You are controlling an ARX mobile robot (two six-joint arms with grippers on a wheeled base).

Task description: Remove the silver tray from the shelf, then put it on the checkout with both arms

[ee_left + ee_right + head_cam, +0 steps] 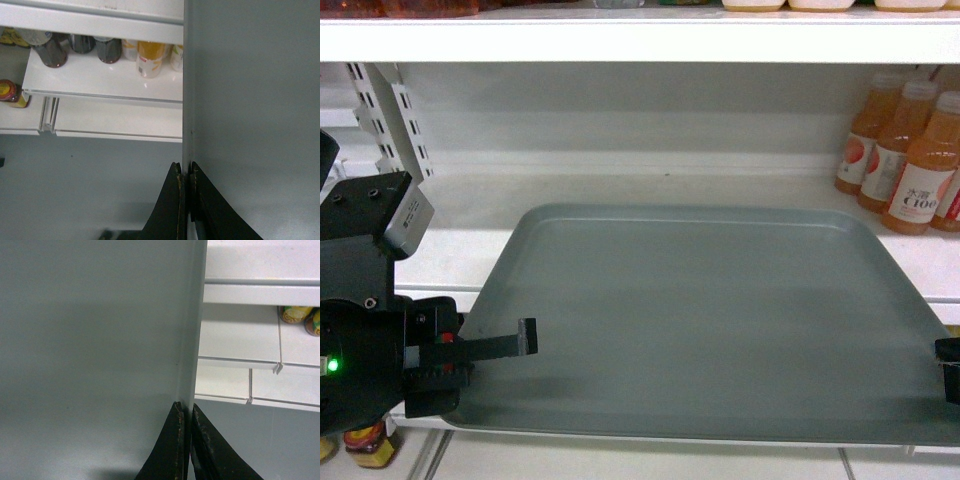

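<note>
A pale grey back panel (650, 105) closes the bay behind the white boards, with a white slotted metal upright (382, 110) at its left edge. Orange plastic juice bottles (910, 155) stand in the right rear corner. Below, lower white shelf boards (105, 80) carry dark and yellow bottles. The light is even and soft.

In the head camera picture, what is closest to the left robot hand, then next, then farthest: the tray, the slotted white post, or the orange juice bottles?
From the left end effector:
1. Silver tray: gripped at its left rim.
2. Slotted white post: up behind, on the left.
3. Orange juice bottles: far right, at the back of the shelf.
</note>
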